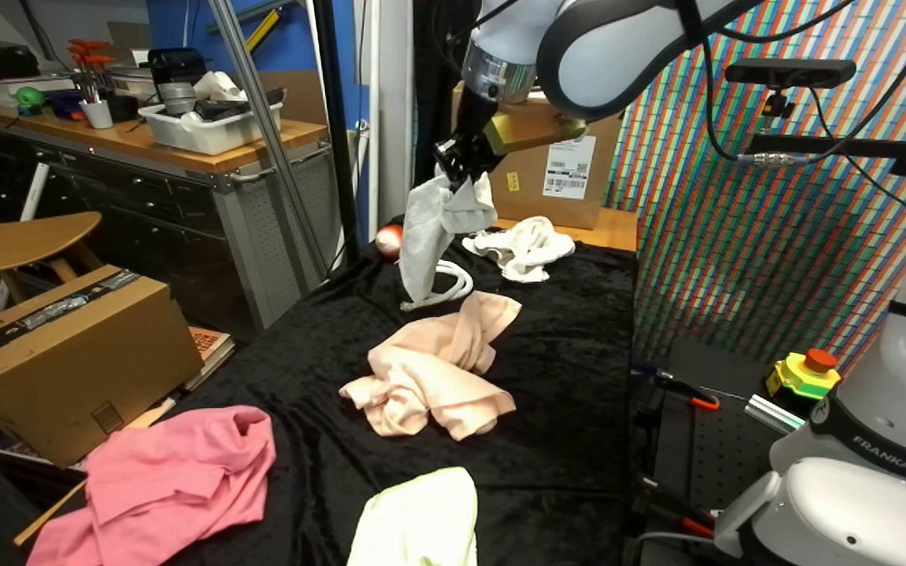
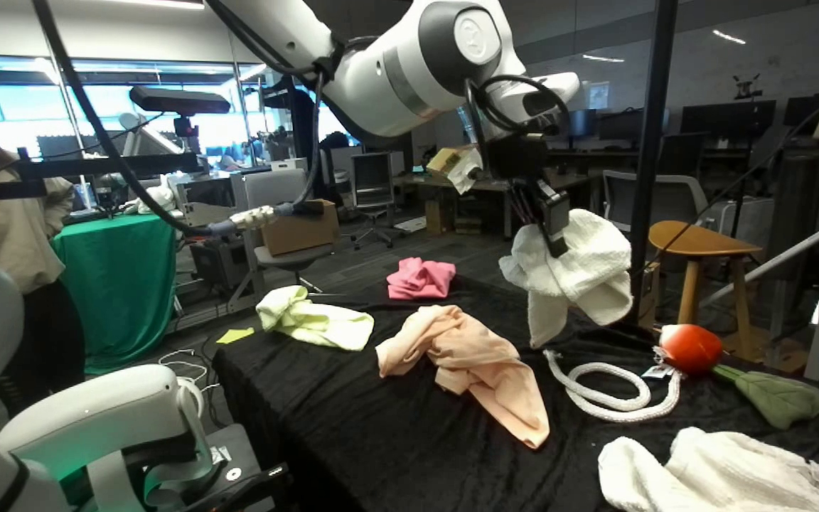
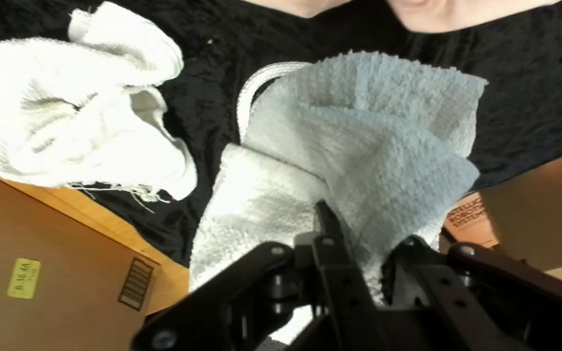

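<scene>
My gripper point(image 1: 459, 179) is shut on a white towel point(image 1: 424, 240), which hangs in folds above the black-covered table. In an exterior view the fingertips of the gripper point(image 2: 557, 247) press into the top of the towel point(image 2: 594, 267). Its folds spread out in front of the gripper point(image 3: 359, 231) in the wrist view, and the towel point(image 3: 383, 141) hides part of the fingertips. Below lies a coiled white rope point(image 2: 626, 414) joined to a red plush vegetable point(image 2: 690, 348). A crumpled peach cloth point(image 1: 421, 373) and another white cloth point(image 3: 66, 117) rest close by.
A pink cloth point(image 1: 193, 472) and a pale yellow-green cloth point(image 1: 421, 519) lie further along the table. Upright poles point(image 1: 268, 134) stand at its edge. A cardboard box point(image 1: 559, 169) sits behind the arm, and another brown box point(image 1: 79, 362) lies at the side.
</scene>
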Tool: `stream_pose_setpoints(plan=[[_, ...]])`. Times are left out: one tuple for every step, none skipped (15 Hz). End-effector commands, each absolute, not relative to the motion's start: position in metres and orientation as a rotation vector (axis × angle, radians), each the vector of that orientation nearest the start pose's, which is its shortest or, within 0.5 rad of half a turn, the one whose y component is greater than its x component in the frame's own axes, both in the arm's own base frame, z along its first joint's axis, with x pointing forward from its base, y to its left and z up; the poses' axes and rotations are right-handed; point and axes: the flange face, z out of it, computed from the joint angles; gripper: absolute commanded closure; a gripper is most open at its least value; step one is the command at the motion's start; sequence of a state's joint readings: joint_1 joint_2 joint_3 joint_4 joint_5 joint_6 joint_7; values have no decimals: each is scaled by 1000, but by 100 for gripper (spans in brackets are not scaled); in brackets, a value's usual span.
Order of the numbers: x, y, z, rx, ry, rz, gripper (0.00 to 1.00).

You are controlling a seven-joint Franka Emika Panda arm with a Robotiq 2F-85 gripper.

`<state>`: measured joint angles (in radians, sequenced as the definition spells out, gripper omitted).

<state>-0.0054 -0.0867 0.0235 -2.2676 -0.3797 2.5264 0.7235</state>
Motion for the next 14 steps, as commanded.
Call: stream_pose_setpoints(plan=[[540, -7, 415, -3091, 908, -771, 90], [542, -11, 409, -3093, 954, -767, 89], [543, -12, 404, -3091, 979, -761, 58], [544, -12, 399, -3094, 1002, -759, 57], [545, -11, 394, -3094, 1014, -762, 52], [546, -10, 392, -3095, 1024, -766, 43], [547, -9, 389, -3093, 1033, -763, 36], [548, -10, 387, -3090, 1054, -766, 27], [548, -11, 384, -3090, 1064, -752, 21], [547, -12, 382, -3091, 1078, -748, 12], [546, -17, 378, -3095, 1104, -733, 5], [545, -20, 376, -3097, 1125, -725, 1], [542, -28, 372, -3098, 1155, -711, 0], [540, -35, 368, -3095, 1187, -702, 0]])
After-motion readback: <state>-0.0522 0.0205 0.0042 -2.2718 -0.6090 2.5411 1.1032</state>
